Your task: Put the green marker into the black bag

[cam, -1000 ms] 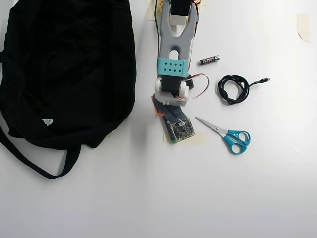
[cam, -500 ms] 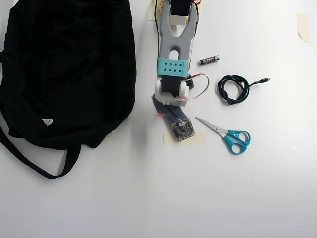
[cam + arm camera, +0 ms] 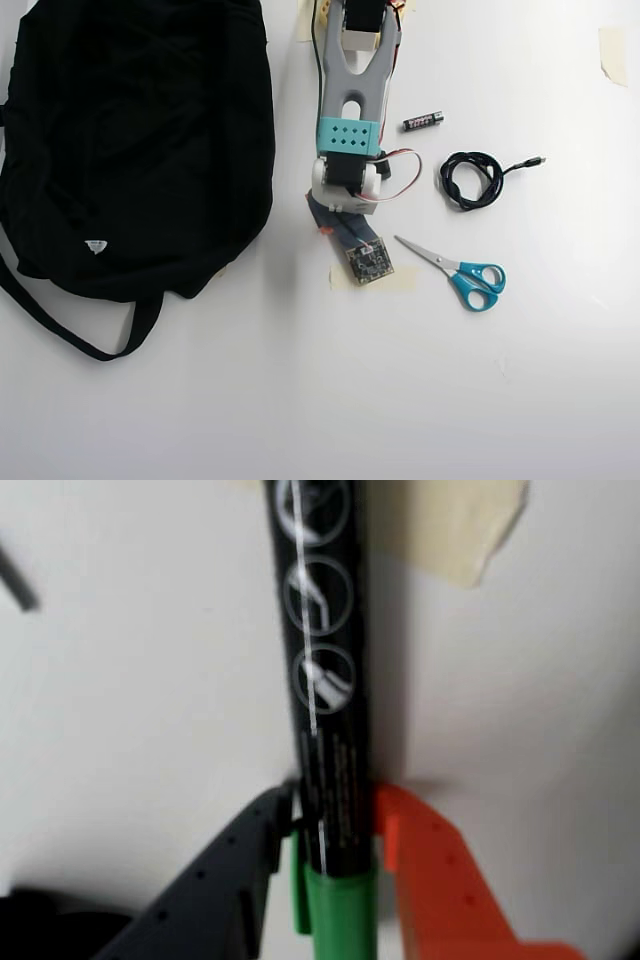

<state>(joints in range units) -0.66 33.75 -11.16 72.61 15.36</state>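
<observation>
In the wrist view the green marker [image 3: 322, 680] fills the middle: a dark barrel with white printed icons, and a bright green cap at the bottom edge. My gripper [image 3: 332, 808] is shut on it where barrel meets cap, with the dark grey finger [image 3: 240, 860] on the left and the orange finger [image 3: 430, 870] on the right. In the overhead view the gripper [image 3: 358, 262] points down beside a piece of tape, and the arm and camera board hide the marker. The black bag [image 3: 140, 140] lies to the left, apart from the gripper, with its strap [image 3: 70, 335] trailing toward the front.
In the overhead view, blue-handled scissors [image 3: 462, 273] lie just right of the gripper. A coiled black cable [image 3: 472, 180] and a small battery [image 3: 423, 121] sit further back on the right. Beige tape [image 3: 405, 280] is stuck to the white table under the gripper, also seen as tape [image 3: 465, 530] in the wrist view.
The marker has shifted slightly under the wrist's camera board since a second ago. The green tip that showed just below it is now covered. Bag, scissors, cable and battery have not moved.
</observation>
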